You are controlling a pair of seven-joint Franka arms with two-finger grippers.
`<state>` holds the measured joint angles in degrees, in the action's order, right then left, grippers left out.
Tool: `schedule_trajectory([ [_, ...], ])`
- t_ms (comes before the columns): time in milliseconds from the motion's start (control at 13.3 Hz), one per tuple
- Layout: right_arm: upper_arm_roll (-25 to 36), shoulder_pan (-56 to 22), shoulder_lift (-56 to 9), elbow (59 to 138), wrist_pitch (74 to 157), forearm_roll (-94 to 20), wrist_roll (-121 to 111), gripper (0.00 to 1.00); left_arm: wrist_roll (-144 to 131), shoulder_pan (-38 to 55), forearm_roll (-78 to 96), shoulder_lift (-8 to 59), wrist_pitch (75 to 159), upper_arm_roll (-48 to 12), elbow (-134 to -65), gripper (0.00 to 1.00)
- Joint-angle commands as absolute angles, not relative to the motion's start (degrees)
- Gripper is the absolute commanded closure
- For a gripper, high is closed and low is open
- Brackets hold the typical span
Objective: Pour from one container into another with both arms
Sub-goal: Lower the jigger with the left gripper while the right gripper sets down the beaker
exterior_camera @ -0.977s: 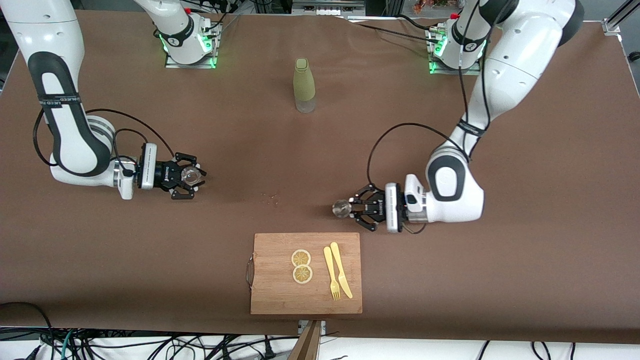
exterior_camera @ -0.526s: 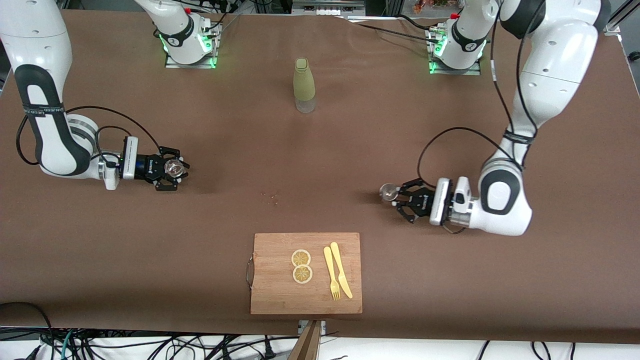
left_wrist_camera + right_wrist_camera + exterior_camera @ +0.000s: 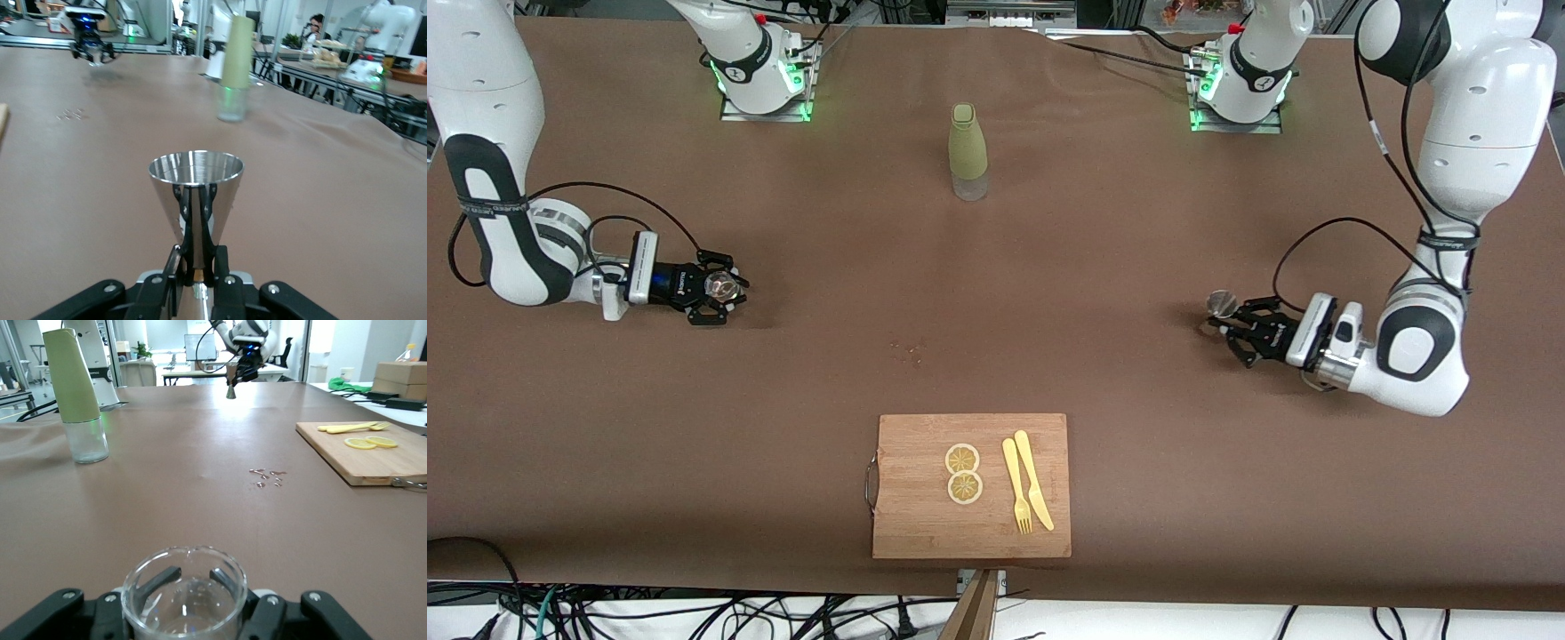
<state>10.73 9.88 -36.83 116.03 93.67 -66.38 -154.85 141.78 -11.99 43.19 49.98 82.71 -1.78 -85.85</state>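
Left claw (image 3: 1232, 322): clamped on the upright jigger (image 3: 1218, 307), 3 o'clock on the table (image 3: 1049, 293).
Right claw (image 3: 725, 292): clamped on the glass cup (image 3: 721, 285), 9 o'clock.

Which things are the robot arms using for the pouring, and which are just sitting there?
Used for pouring:
- metal jigger, held by the left gripper
- glass cup, held by the right gripper

Just sitting there:
- green bottle
- cutting board
- lemon slices
- yellow fork and knife
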Motion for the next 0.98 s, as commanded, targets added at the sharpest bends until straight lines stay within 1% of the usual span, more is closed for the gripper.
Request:
schedule_trajectory([
  [0,12.21,10.63,-37.26,116.46,91.32,-67.94,-157.14,0.68,147.81,-12.39,40.52,50.62,79.46,0.87,-86.13,1.0],
  [150,13.01,10.98,-38.14,116.37,91.32,-67.94,-158.2,0.68,152.12,-12.74,39.99,51.85,78.23,2.28,-86.04,1.0],
  [451,13.36,11.07,-40.69,116.02,91.32,-71.36,-161.54,0.68,159.6,-12.74,40.34,54.93,77.43,2.99,-85.52,1.0],
  [826,13.36,10.99,-42.54,115.05,91.41,-73.56,-163.38,0.68,159.87,-13.09,40.52,55.19,76.47,4.39,-85.34,1.0],
  [901,13.36,10.9,-42.97,114.87,91.58,-74.09,-163.48,0.67,159.87,-13.1,40.34,55.2,76.46,4.66,-85.25,0.97],
])
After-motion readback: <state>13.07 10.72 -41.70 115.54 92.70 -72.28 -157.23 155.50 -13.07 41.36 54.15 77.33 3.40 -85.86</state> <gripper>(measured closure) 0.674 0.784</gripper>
